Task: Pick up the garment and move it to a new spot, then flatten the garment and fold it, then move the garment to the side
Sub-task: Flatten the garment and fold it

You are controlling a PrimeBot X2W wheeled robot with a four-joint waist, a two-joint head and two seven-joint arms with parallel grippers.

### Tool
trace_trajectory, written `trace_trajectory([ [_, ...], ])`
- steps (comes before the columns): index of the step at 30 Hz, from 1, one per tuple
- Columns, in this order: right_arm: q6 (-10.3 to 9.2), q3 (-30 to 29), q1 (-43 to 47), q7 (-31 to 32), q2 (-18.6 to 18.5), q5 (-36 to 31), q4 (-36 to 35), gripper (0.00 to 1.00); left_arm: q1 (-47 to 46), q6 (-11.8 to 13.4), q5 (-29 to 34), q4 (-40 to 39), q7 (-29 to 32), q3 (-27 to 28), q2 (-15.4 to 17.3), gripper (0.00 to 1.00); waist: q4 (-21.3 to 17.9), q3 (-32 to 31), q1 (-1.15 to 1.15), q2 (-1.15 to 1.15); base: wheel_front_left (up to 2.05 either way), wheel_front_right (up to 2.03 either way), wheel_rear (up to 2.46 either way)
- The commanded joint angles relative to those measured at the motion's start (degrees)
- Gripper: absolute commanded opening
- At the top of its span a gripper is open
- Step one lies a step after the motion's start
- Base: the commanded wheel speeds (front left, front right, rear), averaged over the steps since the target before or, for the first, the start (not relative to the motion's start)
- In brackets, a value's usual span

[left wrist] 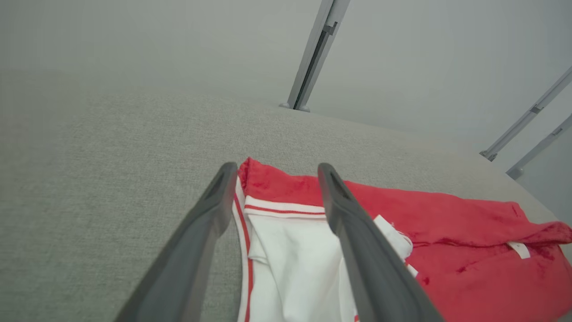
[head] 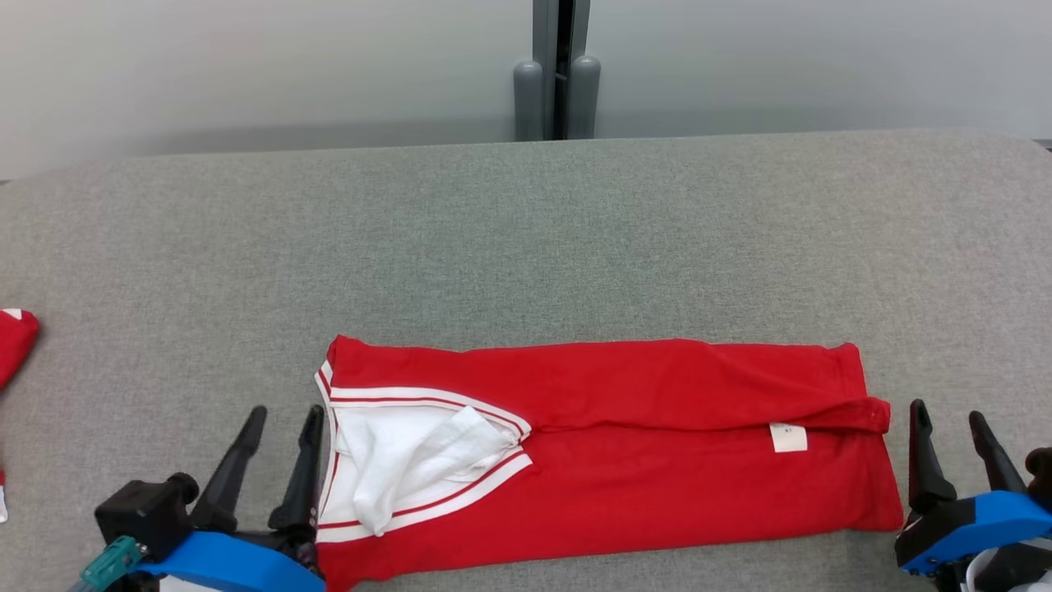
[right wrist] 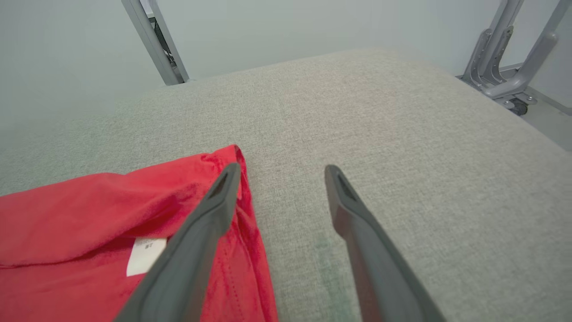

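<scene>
A red garment (head: 625,444) with white trim lies folded into a long strip near the front of the grey table. Its white collar end (head: 411,460) faces left and a small white tag (head: 788,437) sits near the right end. My left gripper (head: 286,413) stands open just left of the collar end; in the left wrist view the gripper (left wrist: 277,169) straddles the garment's (left wrist: 447,250) trimmed corner from above. My right gripper (head: 947,413) is open just right of the hem; in the right wrist view the gripper (right wrist: 280,170) hangs beside the red hem (right wrist: 111,214).
The grey padded table (head: 526,247) stretches wide behind the garment. A second red cloth (head: 15,341) peeks in at the left edge. A grey metal post (head: 559,74) stands behind the table's far edge, and metal frame legs (right wrist: 505,67) stand off its right side.
</scene>
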Motion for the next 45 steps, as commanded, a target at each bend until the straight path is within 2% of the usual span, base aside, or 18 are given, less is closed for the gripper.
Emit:
trace_trajectory([
  [1, 0.01, -0.31, 0.47, -0.6, 0.05, 0.25, -0.29, 1.0, -0.32, 0.52, 0.14, -0.18, -0.65, 0.59, -0.16, 1.0, 0.03, -0.1, 0.01, 0.0, 0.0, 0.0, 0.0],
  [9, 0.01, 1.59, -3.09, -0.82, 0.07, 0.61, 1.8, 1.0, -2.83, 4.68, 3.08, 0.06, -2.88, 4.58, -3.21, 1.0, 0.56, -0.13, 0.01, 0.0, 0.0, 0.0, 0.0],
  [14, 0.01, 2.12, -5.36, 0.4, 0.04, -0.63, 6.6, 1.0, -3.39, 4.61, 3.97, 1.01, -3.14, 5.6, -4.51, 1.0, 1.7, 0.55, 0.01, 0.0, 0.0, 0.0, 0.0],
  [19, 0.01, 0.77, -5.55, 0.12, 0.04, -3.25, 12.65, 1.0, -2.96, 4.7, 4.83, 2.15, -3.25, 6.6, -4.74, 1.0, 3.08, 1.36, 0.01, 0.0, 0.0, 0.0, 0.0],
  [23, 0.01, 1.97, -5.74, 0.02, 0.16, -3.0, 16.9, 1.0, -2.28, 4.75, 5.44, 2.37, -3.32, 7.04, -4.98, 1.0, 3.36, 1.69, 0.01, 0.0, 0.0, 0.0, 0.0],
  [24, 0.01, 2.45, -5.94, 0.01, 0.2, -2.89, 17.72, 0.81, -2.15, 4.8, 5.67, 2.38, -3.32, 7.08, -5.0, 1.0, 3.3, 1.73, 0.01, 0.0, 0.0, 0.0, 0.0],
  [25, 0.02, 2.96, -6.16, 0.07, 0.26, -2.84, 18.42, 0.49, -2.12, 4.85, 5.89, 2.39, -3.32, 7.04, -4.99, 1.0, 3.19, 1.75, 0.01, 0.0, 0.0, 0.0, 0.0],
  [27, 0.02, 3.96, -6.58, 0.08, 0.36, -3.15, 19.53, 0.27, -2.22, 4.86, 6.24, 2.5, -3.31, 6.94, -5.05, 1.0, 2.85, 1.74, 0.01, 0.0, 0.0, 0.0, 0.0],
  [28, 0.01, 4.23, -6.95, -0.11, 0.35, -3.1, 19.98, 0.08, -2.27, 4.76, 6.34, 2.62, -3.3, 6.85, -5.06, 1.0, 2.61, 1.72, 0.01, 0.0, 0.0, 0.0, 0.0],
  [29, 0.01, 4.46, -7.31, -0.29, 0.29, -2.93, 20.21, 0.0, -2.35, 4.64, 6.44, 2.68, -3.31, 6.77, -5.15, 1.0, 2.33, 1.68, 0.01, 0.0, 0.0, 0.0, 0.0],
  [34, -0.06, 1.89, -9.57, -0.67, -0.21, -4.01, 18.64, 0.0, -2.35, 4.64, 7.09, 2.67, -3.32, 6.5, -5.27, 1.0, 0.43, 1.53, 0.01, 0.0, 0.0, 0.0, 0.0],
  [45, 0.0, -12.59, -8.19, 7.48, -5.87, -3.05, 5.85, 0.0, -2.71, 4.37, 7.7, 3.24, -3.32, 4.94, -5.72, 1.0, -1.91, 1.17, 0.01, 0.0, 0.0, 0.0, 0.0],
])
